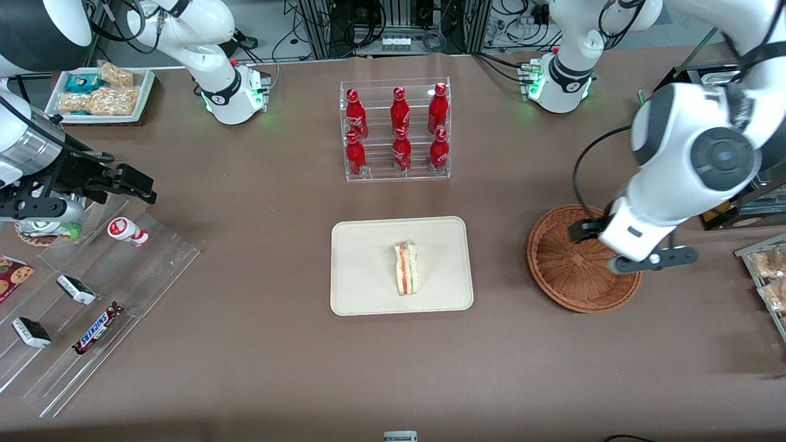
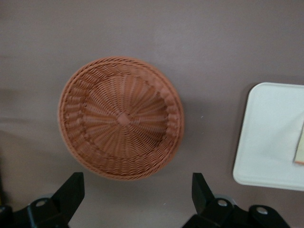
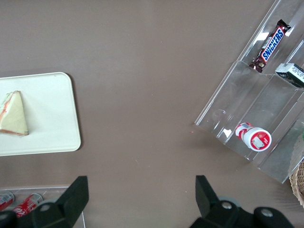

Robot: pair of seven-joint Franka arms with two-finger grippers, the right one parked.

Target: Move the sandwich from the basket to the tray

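**Sandwich on the tray, pincer empty above the basket**

The sandwich (image 1: 405,267) lay on the tray (image 1: 362,288), near the middle, with its red and pale green filling edge showing to the front camera. The basket held nothing; its woven floor was bare in the left wrist view (image 2: 121,118). Judged from that, the placing looked done.

As a thing to handle, the sandwich appeared light and soft: pale bread that would dent under a hard squeeze, with layers that could slide apart or spill if pinched across the filling edge. The safer hold would probably be across the two flat bread faces, near the thick middle of the wedge and away from its thin tip, with only gentle pressure. It stood on its edge, so those faces were both open to a grasp from above, and a low approach along the tray would likely not be needed if it ever had to be taken again.

The pincer (image 2: 137,202) hovered above the basket, at the rim farther from the front camera, well apart from the sandwich. Its fingers (image 2: 71,190) stood spread wide, released, with nothing between them and touching nothing. In the front view the pincer (image 1: 638,261) was largely covered by the arm's own wrist, so its height above the wicker could not be told exactly; it seemed clear of the weave.
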